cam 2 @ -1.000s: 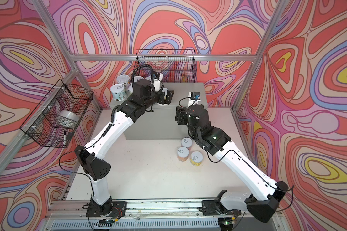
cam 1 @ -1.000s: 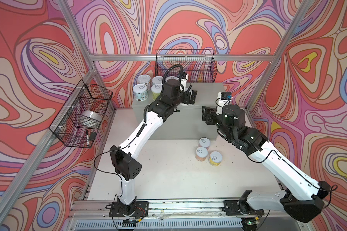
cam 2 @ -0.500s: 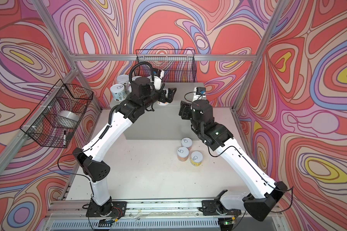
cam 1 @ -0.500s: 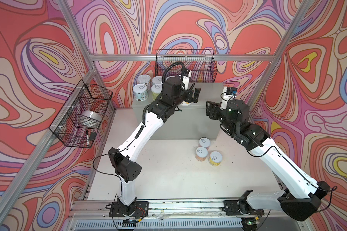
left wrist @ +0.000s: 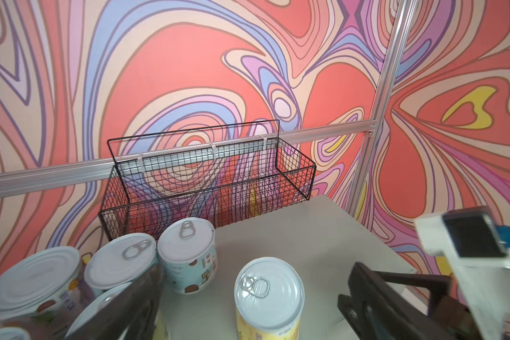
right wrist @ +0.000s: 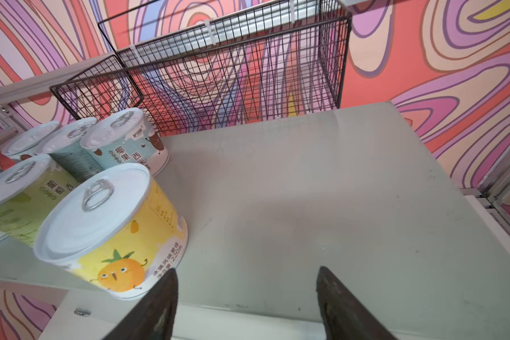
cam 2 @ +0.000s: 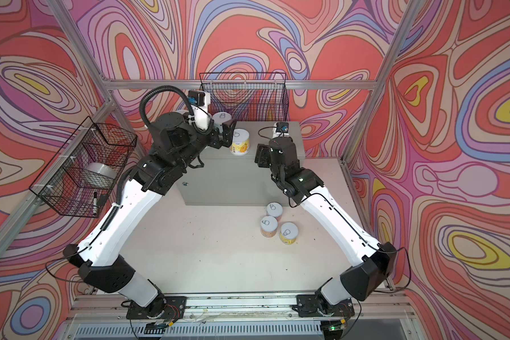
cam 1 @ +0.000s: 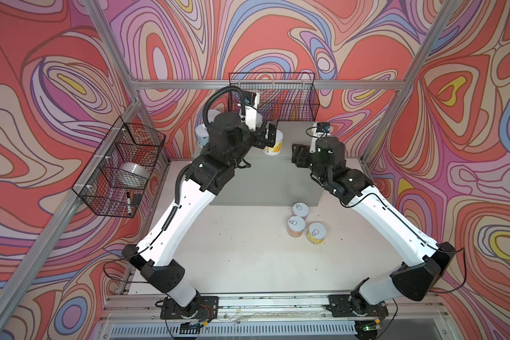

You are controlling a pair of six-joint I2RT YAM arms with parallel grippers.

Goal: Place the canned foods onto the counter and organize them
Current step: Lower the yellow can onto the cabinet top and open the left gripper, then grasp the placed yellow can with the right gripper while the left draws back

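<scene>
A: Light-grey metal first: a large rectangular flat-topped cabinet, the counter (cam 1: 277,182), at the back of a white table (cam 1: 233,250). Anything on it?

B: Near its front edge, a short yellow cylindrical can with a silvery pull-tab lid (right wrist: 112,232), upright. At the rear left corner in both top views, a huddle of similar short cans (left wrist: 186,256) with blue and green labels. Roughly five, though partly hidden by the arm, so unsure of the count.

A: And the grippers?

B: Left gripper (left wrist: 256,268) spread to its widest, black fingers (left wrist: 374,291) above and left of the yellow can, apparently not touching, gripping nothing. Right gripper (right wrist: 246,270) also parted and empty, hovering by the counter's front edge, near that can.

A: Work left?

B: Three pastel cans (cam 1: 296,226) with pull-tab lids down on the table, bunched close together, just in front of the counter.

A: Best way through this step?

B: The yellow can is let go and the left gripper already raised: keep it clear of the lid while swinging away, to avoid clipping a can so near the edge. Then lower the right gripper over the outermost table can, close on the label at mid-height, keep upright, set down beside the yellow one in a tidy row.
</scene>
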